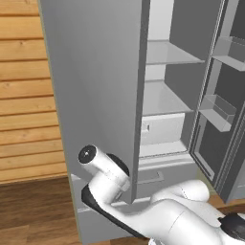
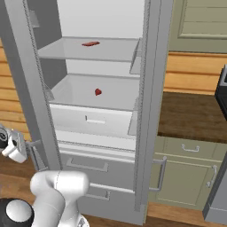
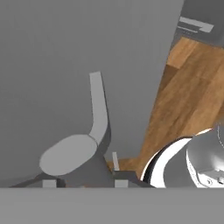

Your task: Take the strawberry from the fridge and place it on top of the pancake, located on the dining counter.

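White fridge (image 2: 102, 40) interior, strawberry (image 2: 98, 91) on middle shelf.

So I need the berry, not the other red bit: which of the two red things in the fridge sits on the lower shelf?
The strawberry, a small bright red rounded lump on the lower shelf. The flatter, duller red piece lies on the shelf above.

The fridge (image 2: 155, 88) has matt light-grey doors, smooth like painted metal — pale, plastic-looking shelves inside. The strawberry (image 2: 98, 91) is bright, smooth red; the floor (image 1: 33, 210) — glossy brown wood.
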